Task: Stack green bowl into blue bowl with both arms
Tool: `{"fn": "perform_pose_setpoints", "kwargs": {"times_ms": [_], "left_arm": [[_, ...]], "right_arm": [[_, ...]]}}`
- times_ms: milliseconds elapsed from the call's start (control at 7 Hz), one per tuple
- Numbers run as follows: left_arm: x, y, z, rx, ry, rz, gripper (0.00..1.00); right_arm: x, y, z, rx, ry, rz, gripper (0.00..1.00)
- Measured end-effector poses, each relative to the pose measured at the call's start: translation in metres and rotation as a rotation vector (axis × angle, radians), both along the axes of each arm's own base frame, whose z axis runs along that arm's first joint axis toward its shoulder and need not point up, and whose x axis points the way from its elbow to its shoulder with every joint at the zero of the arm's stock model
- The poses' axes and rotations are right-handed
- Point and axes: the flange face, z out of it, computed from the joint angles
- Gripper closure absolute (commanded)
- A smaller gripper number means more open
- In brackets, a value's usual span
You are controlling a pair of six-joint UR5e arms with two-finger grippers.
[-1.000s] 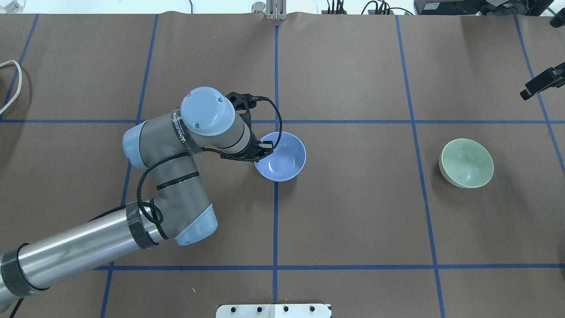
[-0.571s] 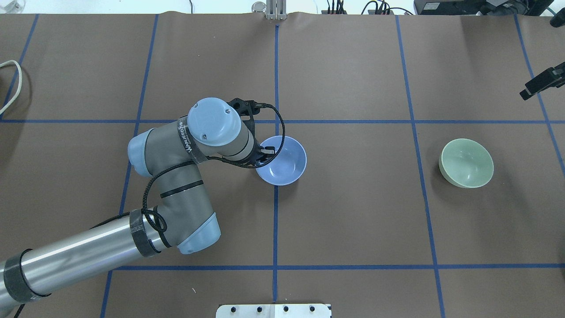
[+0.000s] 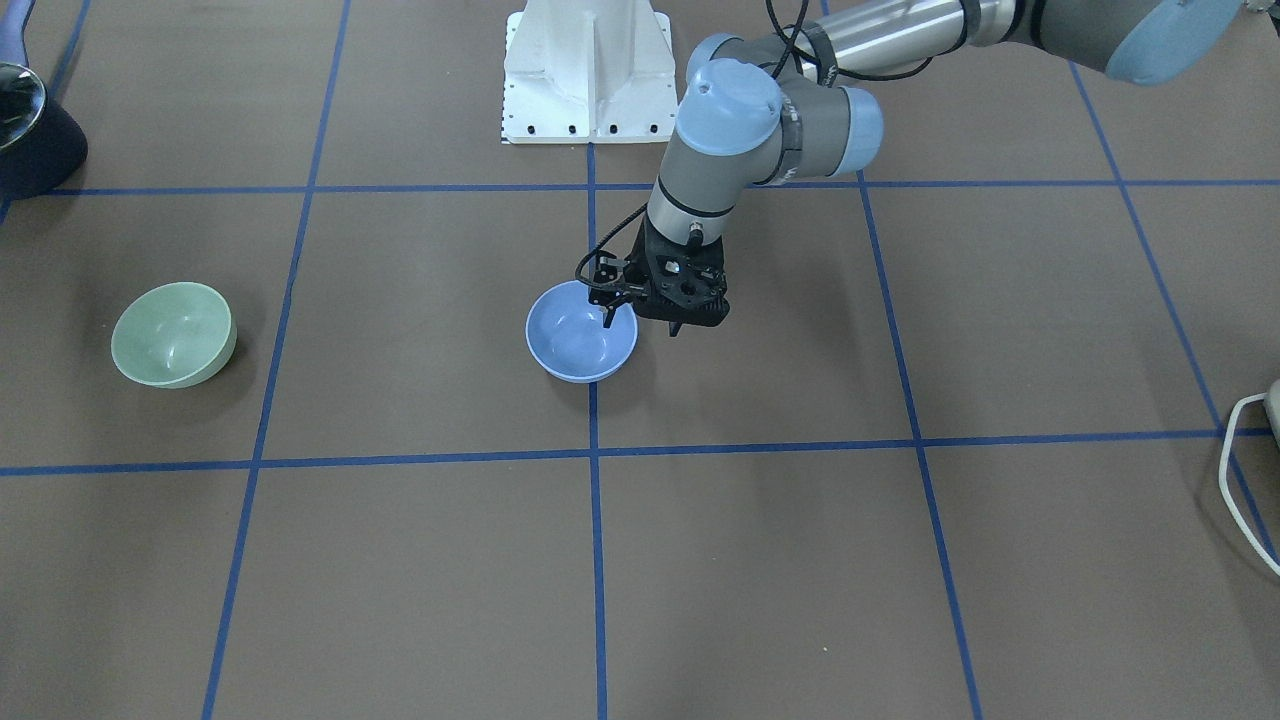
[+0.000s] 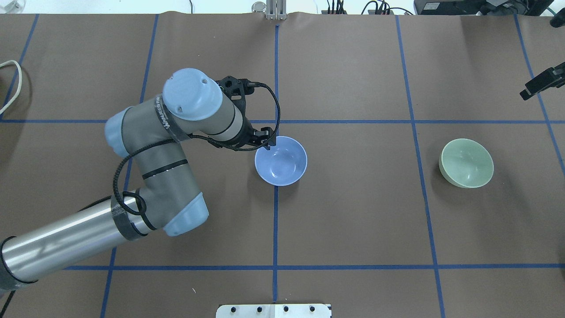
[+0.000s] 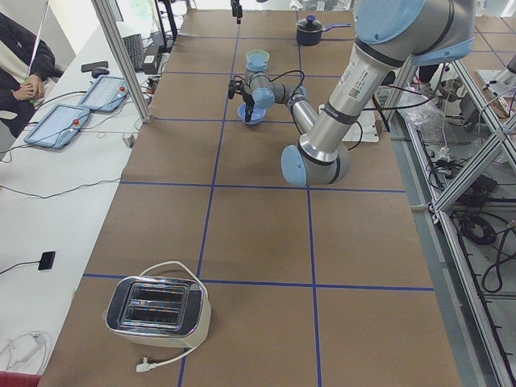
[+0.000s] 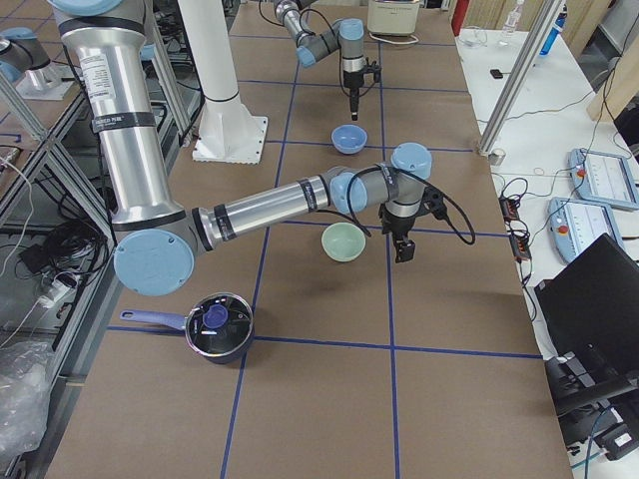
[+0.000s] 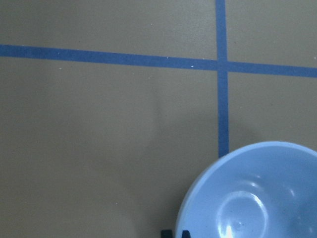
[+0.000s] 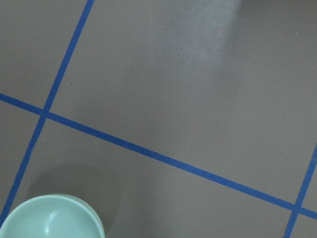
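Observation:
The blue bowl (image 4: pixel 281 160) stands upright on the brown mat at the middle grid line; it also shows in the front view (image 3: pixel 581 331) and the left wrist view (image 7: pixel 252 198). My left gripper (image 4: pixel 266 140) hangs just above its left rim, open and empty; in the front view (image 3: pixel 641 324) one finger is over the bowl and one outside it. The green bowl (image 4: pixel 466 163) sits alone far to the right, also at the bottom left of the right wrist view (image 8: pixel 49 218). My right gripper (image 6: pixel 404 249) hangs high beside the green bowl; it is open.
The white pedestal (image 3: pixel 588 70) stands at the robot's side of the table. A dark lidded pot (image 6: pixel 218 327) sits near the right end, a toaster (image 5: pixel 157 310) at the left end. A white cable (image 4: pixel 13 79) lies at the left edge.
My left gripper lowered the blue bowl onto the mat, let go of its rim, and rose. The green bowl has not moved.

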Motion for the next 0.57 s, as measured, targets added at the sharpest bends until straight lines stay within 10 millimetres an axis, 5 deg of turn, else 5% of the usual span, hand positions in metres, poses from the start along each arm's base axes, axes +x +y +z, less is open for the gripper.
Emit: {"fn": "perform_pose_setpoints", "kwargs": {"times_ms": [286, 571], "left_arm": [[-0.102, -0.040, 0.062, 0.000, -0.013, 0.041, 0.00], [-0.214, -0.058, 0.154, 0.120, -0.154, 0.102, 0.00]], "right_arm": [[-0.007, 0.002, -0.004, 0.005, -0.003, -0.010, 0.00], [-0.019, 0.010, -0.018, -0.005, -0.017, 0.008, 0.00]]}}
